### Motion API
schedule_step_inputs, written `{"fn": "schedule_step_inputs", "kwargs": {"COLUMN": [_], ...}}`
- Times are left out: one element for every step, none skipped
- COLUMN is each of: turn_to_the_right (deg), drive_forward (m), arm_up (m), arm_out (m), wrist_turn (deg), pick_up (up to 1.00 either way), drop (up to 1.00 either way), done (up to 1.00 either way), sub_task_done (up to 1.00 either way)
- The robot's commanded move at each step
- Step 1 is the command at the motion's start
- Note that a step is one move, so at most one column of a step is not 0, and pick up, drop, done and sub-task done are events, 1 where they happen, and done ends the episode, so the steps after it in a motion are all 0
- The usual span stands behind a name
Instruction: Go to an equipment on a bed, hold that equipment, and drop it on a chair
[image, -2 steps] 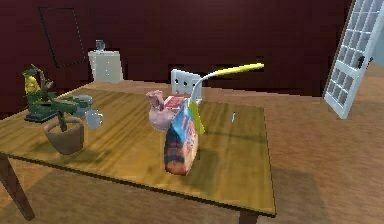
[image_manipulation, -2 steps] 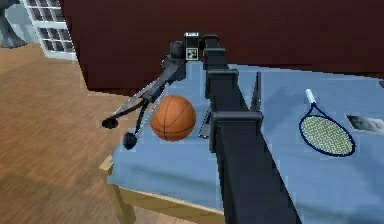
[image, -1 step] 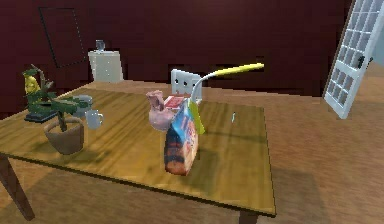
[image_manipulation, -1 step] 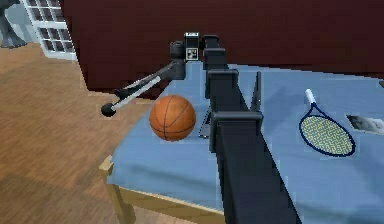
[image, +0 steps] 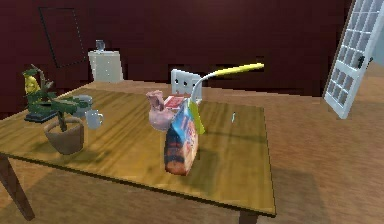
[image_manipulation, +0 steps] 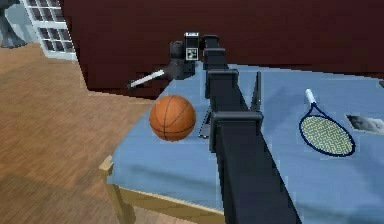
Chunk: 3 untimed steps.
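A bed with a blue sheet (image_manipulation: 290, 165) and a wooden frame takes up the lower right of the arm side view. An orange basketball (image_manipulation: 172, 117) lies on it near its left edge. A tennis racket (image_manipulation: 325, 127) with a blue rim lies on the sheet farther right. My arm rises from the bottom edge over the bed. At its end my gripper (image_manipulation: 148, 78) reaches left, above the ball, with its thin fingers seen against the bare dark red wall; it holds nothing. In the forward view a white chair (image: 183, 80) stands behind a wooden table (image: 240, 140).
The table carries a potted plant (image: 65, 132), a green figure (image: 38, 95), a cup (image: 93, 116), a pink thing (image: 160, 110) and a colourful bag (image: 182, 148). A white cabinet (image: 105, 66) stands against the wall. A white gridded door (image: 355, 55) is at right. Wooden floor (image_manipulation: 60, 120) lies left of the bed.
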Motion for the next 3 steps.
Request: {"fn": "schedule_step_inputs", "kwargs": {"turn_to_the_right": [0.0,0.0,0.0], "drive_forward": [0.00,0.00,0.00], "arm_up": [0.00,-0.26,0.00], "arm_out": [0.00,0.00,0.00], "wrist_turn": [27.0,0.0,0.0], "pick_up": [0.00,0.00,1.00], "drop": [0.00,0.00,0.00], "done": [0.00,0.00,0.00], "sub_task_done": [0.00,0.00,0.00]}}
